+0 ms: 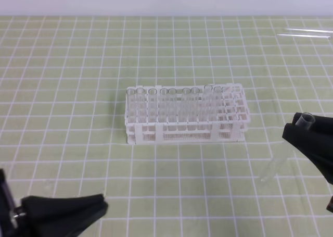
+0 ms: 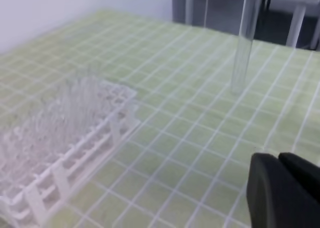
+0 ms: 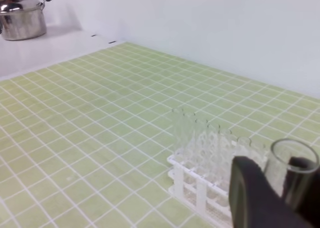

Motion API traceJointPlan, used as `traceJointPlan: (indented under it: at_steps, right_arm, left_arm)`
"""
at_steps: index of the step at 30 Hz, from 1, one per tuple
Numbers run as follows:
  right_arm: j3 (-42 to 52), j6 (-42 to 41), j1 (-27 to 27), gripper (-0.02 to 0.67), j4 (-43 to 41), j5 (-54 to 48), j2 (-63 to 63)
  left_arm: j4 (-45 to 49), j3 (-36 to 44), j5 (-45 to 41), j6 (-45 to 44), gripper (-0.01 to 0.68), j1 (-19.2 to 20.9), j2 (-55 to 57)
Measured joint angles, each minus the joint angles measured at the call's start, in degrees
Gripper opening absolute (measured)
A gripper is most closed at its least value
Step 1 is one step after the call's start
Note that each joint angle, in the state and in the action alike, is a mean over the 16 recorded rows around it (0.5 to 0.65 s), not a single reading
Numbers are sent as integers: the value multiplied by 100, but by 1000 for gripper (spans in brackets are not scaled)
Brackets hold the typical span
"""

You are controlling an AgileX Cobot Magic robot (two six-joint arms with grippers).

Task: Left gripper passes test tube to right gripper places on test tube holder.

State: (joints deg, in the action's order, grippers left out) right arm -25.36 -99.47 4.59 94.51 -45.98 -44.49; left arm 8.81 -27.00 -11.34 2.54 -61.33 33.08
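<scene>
I see a green, white-gridded table (image 1: 62,91) against a white wall (image 3: 210,22), a steel pot (image 3: 22,18) on a side counter. The rack (image 1: 184,123) sits mid-table. My right gripper (image 1: 306,133), near the right edge, clamps the tube (image 1: 283,153) upright. My left gripper (image 1: 99,206), at the front edge, is closed and empty.

Setting: robot test bench of laboratory type, dressed as a lab worktop. Evidence: flat table (image 1: 62,60) covered in a pale green mat with a white grid; white plastic test tube holder (image 1: 184,123) standing on it, carrying a row of clear glass tubes; plain white wall behind; grey metal frame legs (image 2: 299,17) past the table edge. Also present: one lidded steel pot (image 3: 22,18) on a white side surface, a domestic item out of keeping with the glassware.
</scene>
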Motion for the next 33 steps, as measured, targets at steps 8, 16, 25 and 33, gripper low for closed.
traceJointPlan:
  at_steps: [8,16,25,33]
  right_arm:
    - [0,-4,0,102,14,63,-36]
    - [0,-4,0,102,27,82,-79]
    - [0,-46,0,102,148,215,-91]
    - [-16,-597,0,102,380,482,-254]
  left_arm:
    - [376,345,-707,428,0,-1,-624]
    - [634,682,-732,907,0,-1,-731]
    - [638,744,-740,1051,0,1,-725]
    - [661,745,-731,1041,0,2,-719]
